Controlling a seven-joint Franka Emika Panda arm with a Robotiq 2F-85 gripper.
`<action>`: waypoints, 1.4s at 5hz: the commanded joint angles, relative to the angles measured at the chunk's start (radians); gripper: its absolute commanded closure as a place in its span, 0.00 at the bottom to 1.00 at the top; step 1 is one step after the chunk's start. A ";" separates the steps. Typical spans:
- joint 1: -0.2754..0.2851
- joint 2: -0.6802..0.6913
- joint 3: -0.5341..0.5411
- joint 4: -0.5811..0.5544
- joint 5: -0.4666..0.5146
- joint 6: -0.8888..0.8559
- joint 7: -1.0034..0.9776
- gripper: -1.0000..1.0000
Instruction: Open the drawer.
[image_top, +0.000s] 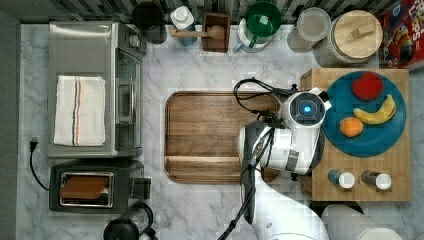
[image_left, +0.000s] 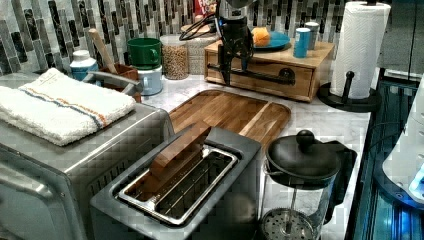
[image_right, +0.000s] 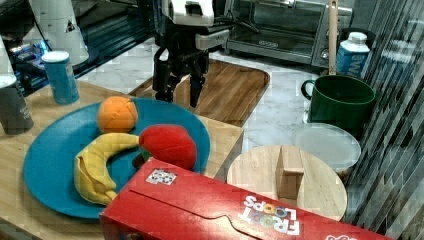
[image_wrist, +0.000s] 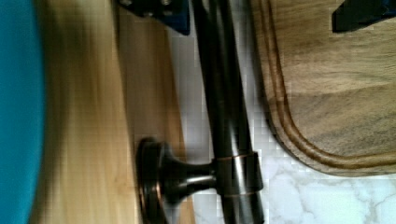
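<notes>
Nearby, red "FROOT LOOPS" box (image_right: 240, 210); tool (image_right: 179, 95) open astride the drawer (image_left: 260, 75) handle bar (image_wrist: 229, 112).

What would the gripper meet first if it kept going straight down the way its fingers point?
Most likely the dark handle bar on the drawer front. The gripper points down with its fingers either side of that bar; below it lies the marble counter. Depth is uncertain.

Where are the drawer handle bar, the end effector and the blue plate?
drawer handle bar (image_wrist: 226, 93), wrist view, on the dark rod's middle.
end effector (image_left: 233, 62), left view, between its fingertips at the drawer front.
blue plate (image_top: 372, 140), top view, on bare plate surface below the fruit.
</notes>
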 joint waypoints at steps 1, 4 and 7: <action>-0.006 -0.026 0.016 -0.012 0.061 -0.045 -0.005 0.00; 0.085 -0.073 0.049 -0.091 0.013 -0.003 0.195 0.00; 0.172 -0.115 0.114 -0.169 0.008 0.027 0.406 0.00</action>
